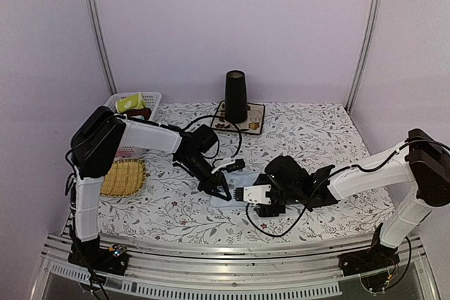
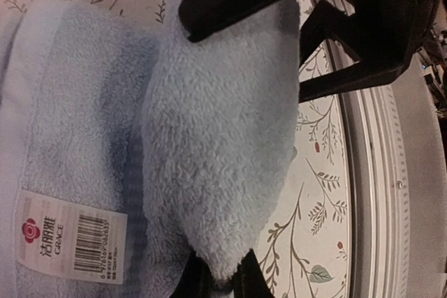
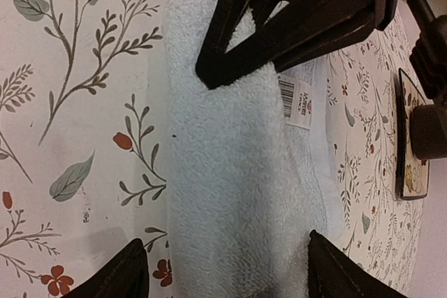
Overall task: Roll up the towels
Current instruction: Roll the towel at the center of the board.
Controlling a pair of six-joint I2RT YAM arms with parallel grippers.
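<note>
The light blue towel (image 1: 225, 201) lies partly folded on the flowered tablecloth at the front middle. In the left wrist view the towel (image 2: 209, 137) has a raised fold, with a barcode label (image 2: 70, 239) on its flat part. My left gripper (image 2: 218, 278) is shut on the tip of that fold; in the top view it (image 1: 219, 189) is over the towel. My right gripper (image 3: 227, 270) is open, its fingers either side of the towel (image 3: 230, 186), facing the left one (image 1: 242, 193). The yellow-green towel (image 1: 131, 102) lies in a white basket at the back left.
A white basket (image 1: 151, 98) stands at the back left, with a woven straw tray (image 1: 124, 178) in front of it. A black tapered cup (image 1: 235, 95) stands on a flowered mat (image 1: 253, 126) at the back middle. The table's metal front rail (image 1: 232, 261) is close in front of the towel.
</note>
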